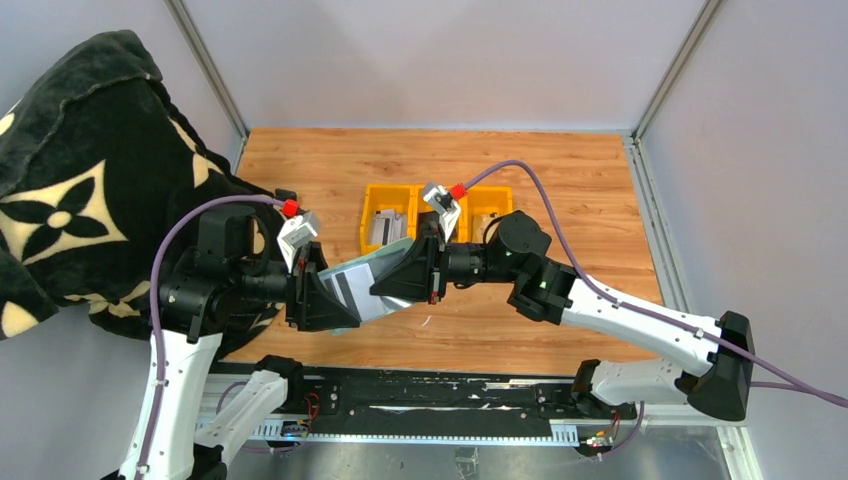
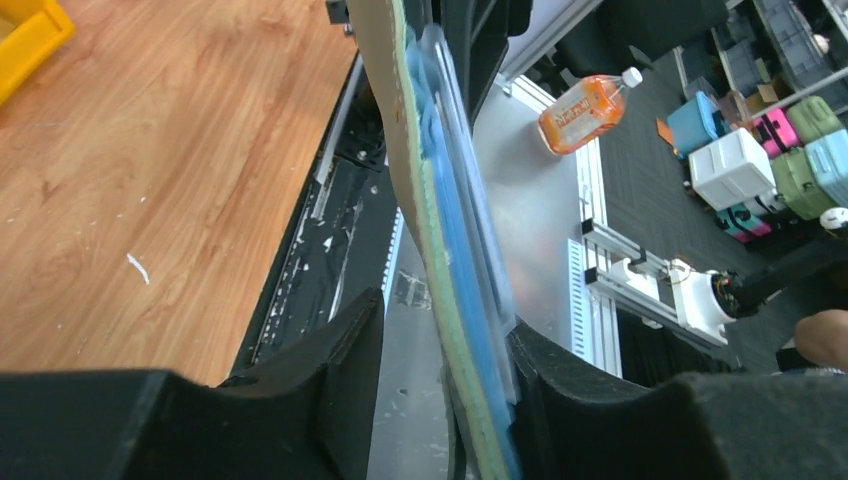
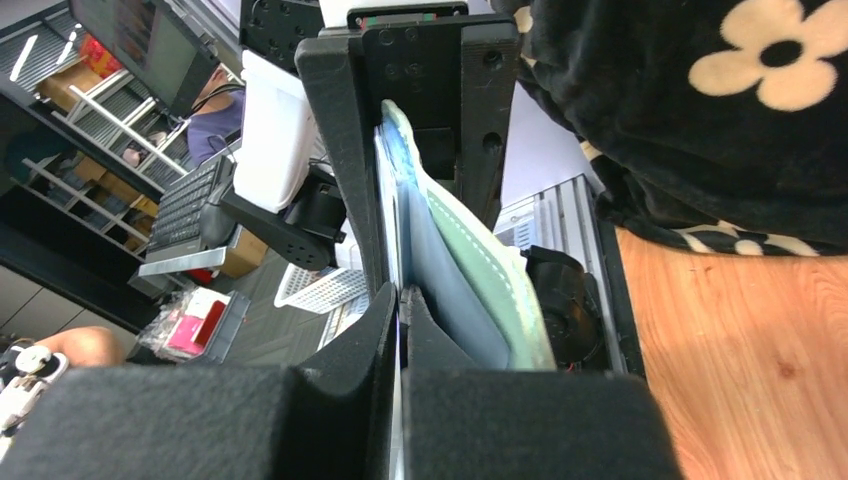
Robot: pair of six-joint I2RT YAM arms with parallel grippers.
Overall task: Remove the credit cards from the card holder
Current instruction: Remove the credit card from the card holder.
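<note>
Up in the air over the wooden counter (image 1: 540,170), the card holder (image 1: 372,262) hangs between the two arms. It is soft sage-green material with a pale stitched edge and bluish clear pockets inside. Its long axis runs from one pincer across to the other, slanting a little, with the opened inner face turned upward. A pale grey credit card (image 1: 350,287) with a dark stripe shows flat in that face.

The left pincer (image 1: 322,292) stands partly open round the holder's end, one finger (image 2: 340,350) clear of it. The right pincer (image 3: 400,320) is nipped tight on a thin pale layer of the holder; card or pocket, I can't tell.
</note>
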